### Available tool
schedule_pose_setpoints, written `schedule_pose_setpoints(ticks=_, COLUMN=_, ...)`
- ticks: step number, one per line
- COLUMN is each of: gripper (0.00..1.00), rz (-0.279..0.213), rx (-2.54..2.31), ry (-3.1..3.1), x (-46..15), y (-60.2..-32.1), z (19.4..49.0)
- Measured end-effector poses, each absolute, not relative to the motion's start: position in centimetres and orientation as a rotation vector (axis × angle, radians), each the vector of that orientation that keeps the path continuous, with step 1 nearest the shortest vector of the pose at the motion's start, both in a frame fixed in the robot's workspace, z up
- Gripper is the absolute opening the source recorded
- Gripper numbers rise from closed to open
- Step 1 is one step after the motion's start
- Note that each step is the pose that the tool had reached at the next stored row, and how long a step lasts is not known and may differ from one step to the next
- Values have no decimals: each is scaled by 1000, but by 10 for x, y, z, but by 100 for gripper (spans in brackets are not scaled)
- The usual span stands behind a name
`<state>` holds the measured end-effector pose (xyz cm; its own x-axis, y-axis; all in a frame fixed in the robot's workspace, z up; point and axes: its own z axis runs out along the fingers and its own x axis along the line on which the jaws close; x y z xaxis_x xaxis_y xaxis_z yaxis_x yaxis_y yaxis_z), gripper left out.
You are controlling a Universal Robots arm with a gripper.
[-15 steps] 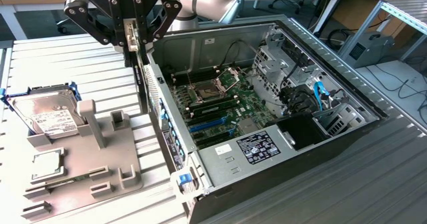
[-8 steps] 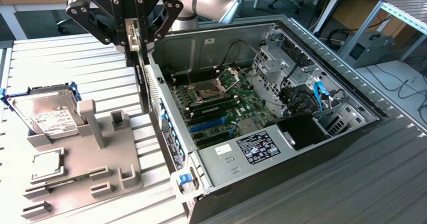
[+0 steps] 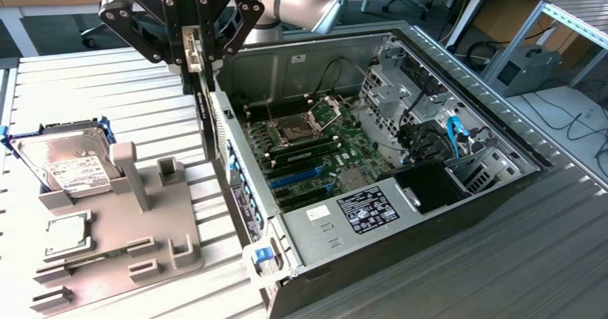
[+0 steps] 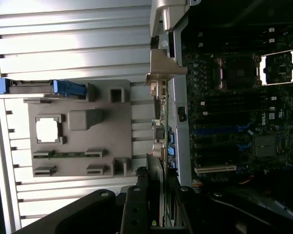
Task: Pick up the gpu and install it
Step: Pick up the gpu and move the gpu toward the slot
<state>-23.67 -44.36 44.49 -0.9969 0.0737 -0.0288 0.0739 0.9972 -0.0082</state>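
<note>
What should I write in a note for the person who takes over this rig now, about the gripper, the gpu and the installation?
Gripper: jaws shut on the gpu, which hangs upright, edge down.
Gpu: in the air over the wall of the open computer case on the exterior view's left, off the grey holder.
Done: the card is picked up and is at the case.
Left: it is not yet in a slot of the motherboard; the blue slots are free.
The hard drive and the processor chip rest on the holder.
</note>
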Motion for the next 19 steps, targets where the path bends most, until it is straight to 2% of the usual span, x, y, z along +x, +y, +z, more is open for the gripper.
schedule_pose_setpoints(ticks=19, gripper=26, rz=-16, rx=115, ry=3111, x=-229, y=-443, z=445)
